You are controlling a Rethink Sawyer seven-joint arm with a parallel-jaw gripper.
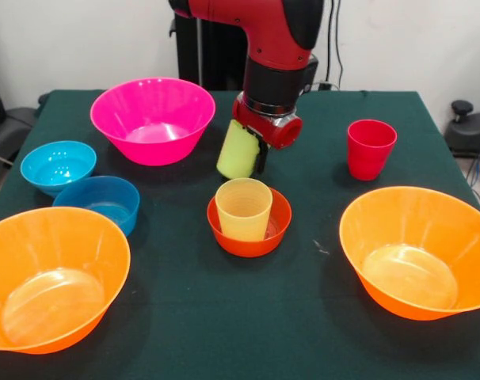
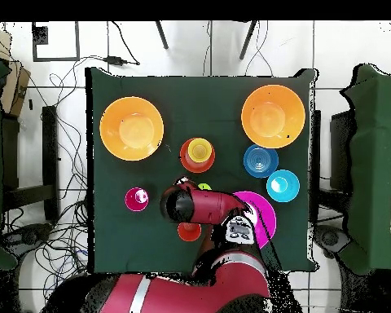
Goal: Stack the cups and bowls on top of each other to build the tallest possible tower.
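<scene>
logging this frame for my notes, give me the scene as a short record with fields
gripper: above the table, behind the centre stack, shut on the lime green cup
held item: lime green cup, tilted, off the table
stack so far: pale yellow cup upright inside the small red-orange bowl
red-pink cup: upright, alone
large bowls: magenta, two orange, all separate
blue bowls: light blue and darker blue, side by side
surface: green table

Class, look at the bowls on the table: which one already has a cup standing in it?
The small red-orange bowl at the table's middle: a pale yellow cup stands upright inside it. The other bowls hold no cup.
</scene>
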